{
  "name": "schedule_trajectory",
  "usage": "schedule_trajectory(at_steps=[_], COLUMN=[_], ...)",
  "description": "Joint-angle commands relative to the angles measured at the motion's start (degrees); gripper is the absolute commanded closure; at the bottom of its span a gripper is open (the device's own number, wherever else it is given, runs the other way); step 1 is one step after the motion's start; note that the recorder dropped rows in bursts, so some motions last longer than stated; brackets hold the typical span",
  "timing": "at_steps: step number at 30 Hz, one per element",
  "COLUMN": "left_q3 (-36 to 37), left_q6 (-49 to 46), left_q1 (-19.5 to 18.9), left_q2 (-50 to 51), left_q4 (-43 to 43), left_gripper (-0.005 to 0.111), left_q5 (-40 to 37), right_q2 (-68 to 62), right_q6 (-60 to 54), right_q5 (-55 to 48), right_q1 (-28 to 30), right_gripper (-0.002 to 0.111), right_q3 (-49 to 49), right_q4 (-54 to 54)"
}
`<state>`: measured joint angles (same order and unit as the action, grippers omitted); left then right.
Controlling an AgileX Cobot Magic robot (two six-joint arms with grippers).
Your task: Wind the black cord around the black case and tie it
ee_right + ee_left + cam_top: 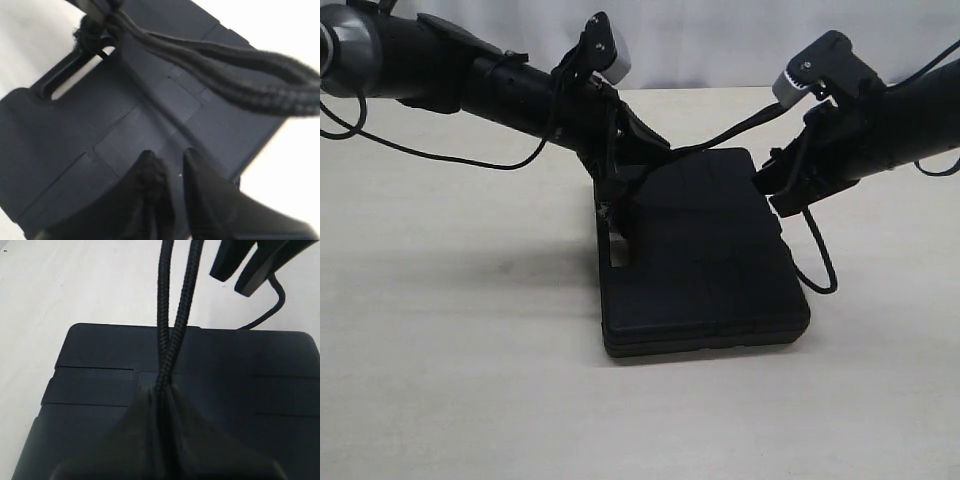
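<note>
My left gripper [160, 395] pinched the doubled black cord [175, 315] above the black case [710, 260]. My right gripper [169, 165] stood part-open and empty. I judged wrapping and tying not yet done.

- The black case [705, 270] is lying flat on the counter [450, 380], its handle cutout [618, 245] to the left.
- The black cord [175, 315] is crossing above the case's top.
</note>
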<state>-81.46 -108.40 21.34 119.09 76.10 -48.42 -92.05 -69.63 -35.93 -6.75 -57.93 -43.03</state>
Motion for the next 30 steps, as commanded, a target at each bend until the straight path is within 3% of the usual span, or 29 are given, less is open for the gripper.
schedule_trajectory(at_steps=[1, 3, 11, 19, 25, 30], left_q3=[0.1, 0.1, 0.1, 0.1, 0.1, 0.1], left_q6=[-0.3, -0.8, -1.0, -1.0, -1.0, -1.0], left_q1=[0.0, 0.0, 0.0, 0.0, 0.0, 0.0], left_q2=[-0.6, -0.6, -0.6, -0.6, -0.6, -0.6], left_q4=[1.0, 1.0, 1.0, 1.0, 1.0, 0.9], left_gripper=[0.107, 0.107, 0.107, 0.107, 0.107, 0.107], left_q5=[-1.0, -1.0, -1.0, -1.0, -0.8, -0.8], right_q2=[0.0, 0.0, 1.2, 2.9, 2.9, 2.8], right_q6=[7.9, 11.5, 18.2, 30.4, 30.3, 37.8], right_q5=[1.1, 1.1, -2.8, -6.8, -1.9, 3.7], right_q1=[-0.1, -0.1, -0.1, -0.1, -2.1, -5.2], right_gripper=[0.067, 0.063, 0.063, 0.063, 0.050, 0.050], right_q3=[-0.1, -0.1, -0.1, 1.3, 6.5, 9.9], right_q4=[7.6, 10.6, 15.9, 27.7, 30.4, 37.7])
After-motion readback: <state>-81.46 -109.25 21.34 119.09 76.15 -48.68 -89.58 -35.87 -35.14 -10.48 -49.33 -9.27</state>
